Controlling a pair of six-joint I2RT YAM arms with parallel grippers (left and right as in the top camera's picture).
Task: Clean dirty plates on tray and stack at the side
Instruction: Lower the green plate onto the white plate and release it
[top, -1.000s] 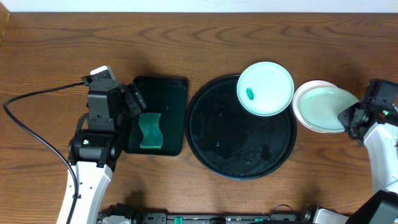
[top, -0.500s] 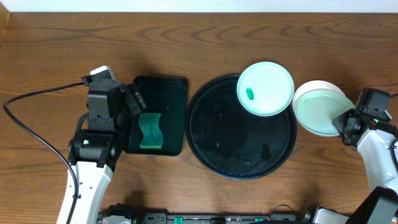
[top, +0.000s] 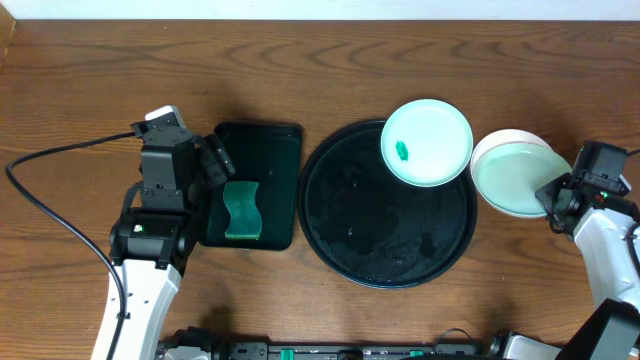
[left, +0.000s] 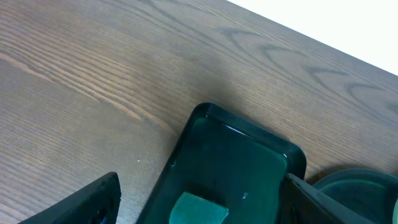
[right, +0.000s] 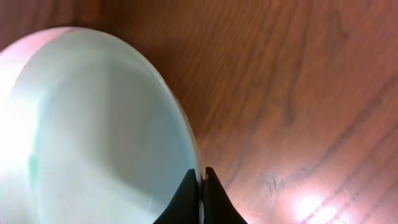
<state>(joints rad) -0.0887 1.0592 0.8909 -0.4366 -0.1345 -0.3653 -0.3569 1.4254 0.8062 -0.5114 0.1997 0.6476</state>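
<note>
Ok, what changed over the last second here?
The right tool, shut on the rim of the top mint-green plate, slid that plate left, leaving it off-centre over the white plate beneath. The open left tool, the sponge and the smeared plate on the round tray stayed put.

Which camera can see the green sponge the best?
The overhead camera: it shows the whole green sponge lying in the small rectangular black tray. The left wrist camera catches only one end of it at the picture's bottom edge. The right wrist camera does not show it.
</note>
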